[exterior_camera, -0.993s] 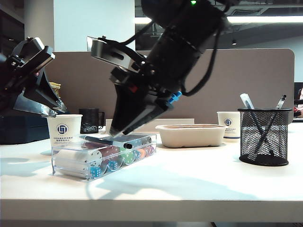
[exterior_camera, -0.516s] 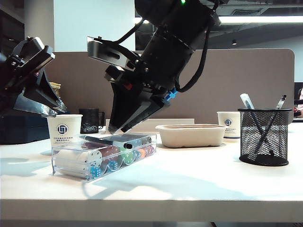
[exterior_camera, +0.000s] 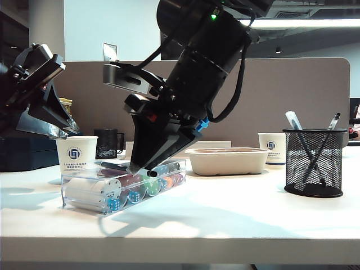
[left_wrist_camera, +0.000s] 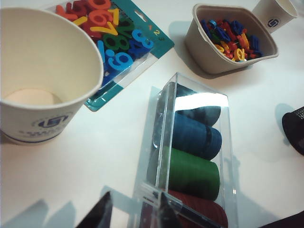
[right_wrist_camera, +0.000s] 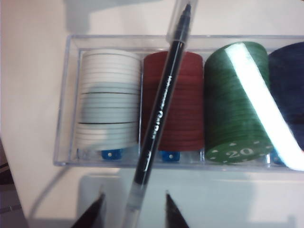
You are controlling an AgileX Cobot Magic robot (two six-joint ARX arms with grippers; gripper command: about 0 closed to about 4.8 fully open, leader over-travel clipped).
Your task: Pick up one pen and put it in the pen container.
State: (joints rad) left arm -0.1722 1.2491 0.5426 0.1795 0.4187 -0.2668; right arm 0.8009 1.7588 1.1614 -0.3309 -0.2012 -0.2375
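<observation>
My right hand [exterior_camera: 135,167] hangs low over the clear chip case [exterior_camera: 121,191] near the surface's [exterior_camera: 225,208] front left corner. Its fingers [right_wrist_camera: 95,209] are spread, one on each side of the pen's [right_wrist_camera: 159,102] pale end, not yet pinching it. The pen lies slantwise on the case lid, across the red chips [right_wrist_camera: 183,102]. My left hand [left_wrist_camera: 133,213], fingers also spread and empty, hovers near the surface's left edge above a paper cup [exterior_camera: 76,153]. The mesh pen holder [exterior_camera: 314,162] stands well apart near the right edge, two pens already inside.
</observation>
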